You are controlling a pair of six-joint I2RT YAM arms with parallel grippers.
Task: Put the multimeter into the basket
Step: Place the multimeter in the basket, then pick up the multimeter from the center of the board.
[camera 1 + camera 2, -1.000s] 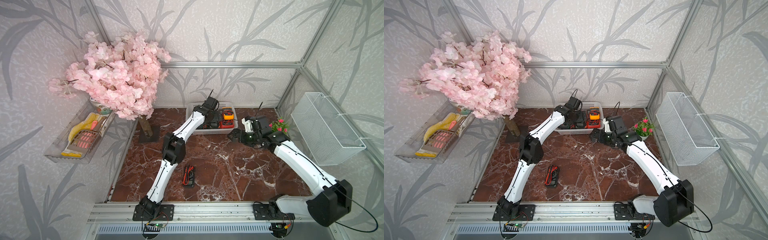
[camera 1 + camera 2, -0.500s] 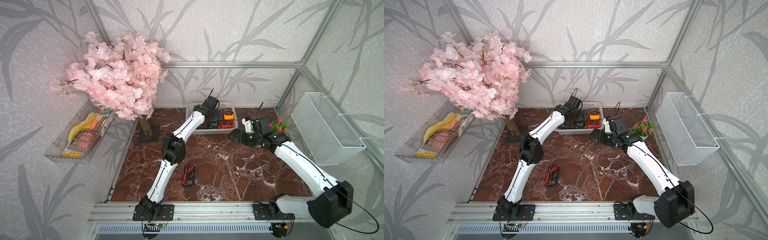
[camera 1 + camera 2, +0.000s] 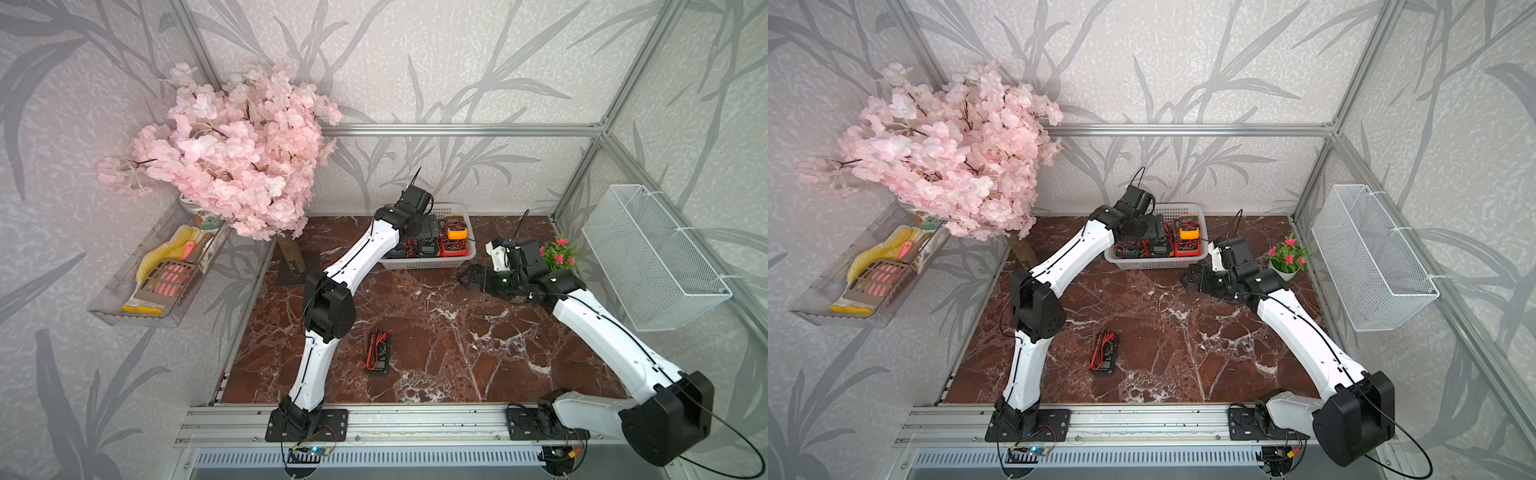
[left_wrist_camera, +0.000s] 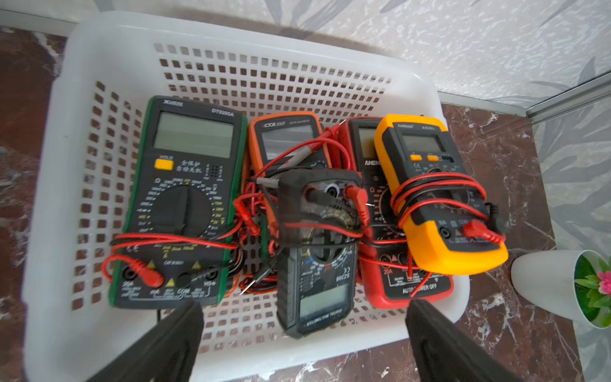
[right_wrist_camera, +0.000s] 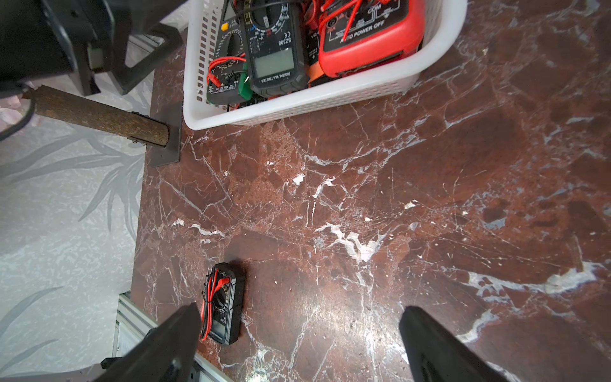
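A small black multimeter [image 3: 377, 353] [image 3: 1104, 351] with red leads wrapped round it lies flat on the marble table, near the front; it also shows in the right wrist view [image 5: 223, 302]. The white perforated basket [image 3: 424, 264] [image 4: 231, 31] [image 5: 297, 106] stands at the back wall and holds several multimeters. One black one [image 4: 317, 251] leans across the others and looks blurred. My left gripper [image 3: 422, 227] [image 4: 304, 347] hangs open over the basket's near side, holding nothing. My right gripper [image 3: 469, 280] [image 5: 299, 344] is open and empty, well above the table, right of and in front of the basket.
A pink blossom tree [image 3: 232, 153] rises from a trunk [image 3: 291, 255] at the back left. A small potted plant [image 3: 559, 254] stands beside my right wrist. A wire-mesh basket [image 3: 652, 257] hangs on the right wall and a clear tray [image 3: 137, 307] on the left wall.
The left arm's elbow has shifted left and its gripper has risen. The right arm's elbow has drifted slightly to the right; the left gripper stays over the basket and the multimeter on the table has not moved.
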